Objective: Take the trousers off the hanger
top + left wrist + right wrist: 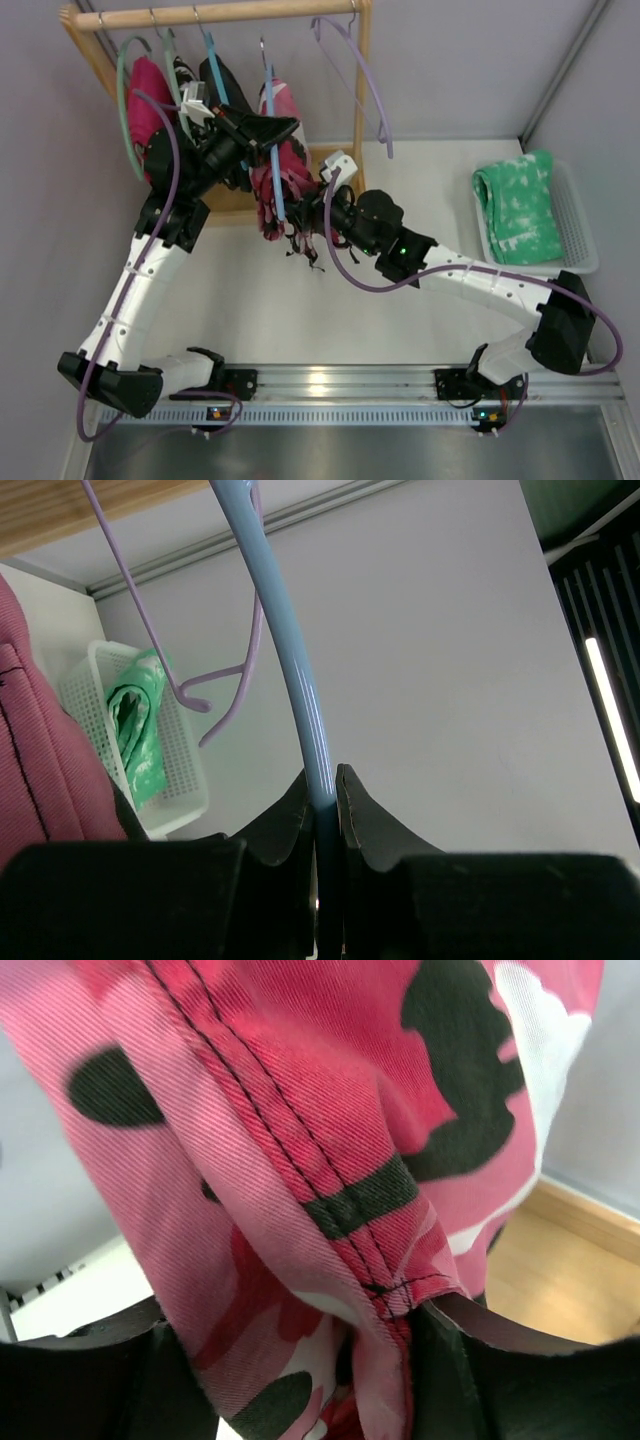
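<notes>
The left gripper pinches the thin blue hanger tight. The hanger hangs from the wooden rail at the far left, above the tabletop. The pink trousers, with black and white spots, hang there with the hanger. The right gripper is spread, and the trousers' cloth hangs between its fingers.

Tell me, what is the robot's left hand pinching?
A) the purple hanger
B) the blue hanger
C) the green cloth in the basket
B: the left wrist view shows the left gripper shut tight on the thin arm of the blue hanger.
</notes>
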{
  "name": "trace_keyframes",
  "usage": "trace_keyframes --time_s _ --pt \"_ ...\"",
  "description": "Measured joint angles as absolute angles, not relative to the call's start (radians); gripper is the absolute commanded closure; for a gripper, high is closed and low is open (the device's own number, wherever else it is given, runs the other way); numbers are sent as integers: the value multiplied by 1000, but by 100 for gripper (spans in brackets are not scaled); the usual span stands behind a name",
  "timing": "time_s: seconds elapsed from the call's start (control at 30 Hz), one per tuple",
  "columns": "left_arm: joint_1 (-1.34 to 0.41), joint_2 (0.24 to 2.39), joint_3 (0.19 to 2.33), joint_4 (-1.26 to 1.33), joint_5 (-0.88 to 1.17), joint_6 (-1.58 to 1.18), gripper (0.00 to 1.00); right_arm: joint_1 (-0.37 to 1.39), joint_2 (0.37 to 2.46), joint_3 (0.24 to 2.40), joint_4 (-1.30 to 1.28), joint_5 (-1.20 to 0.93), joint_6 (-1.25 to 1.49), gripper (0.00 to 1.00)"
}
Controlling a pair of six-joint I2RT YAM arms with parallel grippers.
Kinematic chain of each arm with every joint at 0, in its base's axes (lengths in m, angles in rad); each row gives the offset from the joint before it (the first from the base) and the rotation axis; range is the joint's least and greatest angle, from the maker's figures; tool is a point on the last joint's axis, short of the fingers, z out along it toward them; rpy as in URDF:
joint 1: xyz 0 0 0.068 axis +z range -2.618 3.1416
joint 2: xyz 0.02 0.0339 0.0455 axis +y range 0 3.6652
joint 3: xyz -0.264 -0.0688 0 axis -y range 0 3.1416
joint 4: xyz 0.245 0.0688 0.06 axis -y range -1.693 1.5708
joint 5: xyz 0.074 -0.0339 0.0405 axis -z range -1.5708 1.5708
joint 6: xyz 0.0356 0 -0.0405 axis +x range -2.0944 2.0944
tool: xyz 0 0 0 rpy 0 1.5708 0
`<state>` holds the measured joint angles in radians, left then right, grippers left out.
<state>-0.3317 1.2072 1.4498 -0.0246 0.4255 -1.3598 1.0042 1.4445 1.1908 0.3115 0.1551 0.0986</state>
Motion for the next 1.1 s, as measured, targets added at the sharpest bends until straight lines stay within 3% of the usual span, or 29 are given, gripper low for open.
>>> trace_keyframes --time_s 0.13,0.27,0.43,0.67,0.7,0.73,0.8,0.83,0.87,1.1 --pt "-332 1211 1450 -25 426 -1360 100 1020 1439 1195 322 157 97 32" --pt "-332 1216 1451 -25 426 -1360 100 1029 1431 1195 322 173 97 31" --pt "-332 1221 1451 -26 426 -1360 100 1031 1428 1207 323 237 84 41" --pt "-332 1221 1451 -25 418 -1360 100 1032 1435 1253 331 295 54 45" --pt "-332 1221 1451 -25 418 -1360 100 1032 1441 1260 333 302 51 48" --pt "-332 1221 1451 -25 416 -1360 100 1032 1447 1267 336 307 46 63" --pt "-332 1221 1451 -25 411 -1360 100 1032 1463 1282 339 316 34 80" --pt "-332 1221 1451 -25 409 -1360 100 1032 1468 1287 341 321 35 96" --pt "-332 1221 1451 -25 407 -1359 100 1031 1476 1295 339 324 29 100" --pt "-332 1213 1443 -23 403 -1356 100 1029 1486 1336 309 327 30 100"
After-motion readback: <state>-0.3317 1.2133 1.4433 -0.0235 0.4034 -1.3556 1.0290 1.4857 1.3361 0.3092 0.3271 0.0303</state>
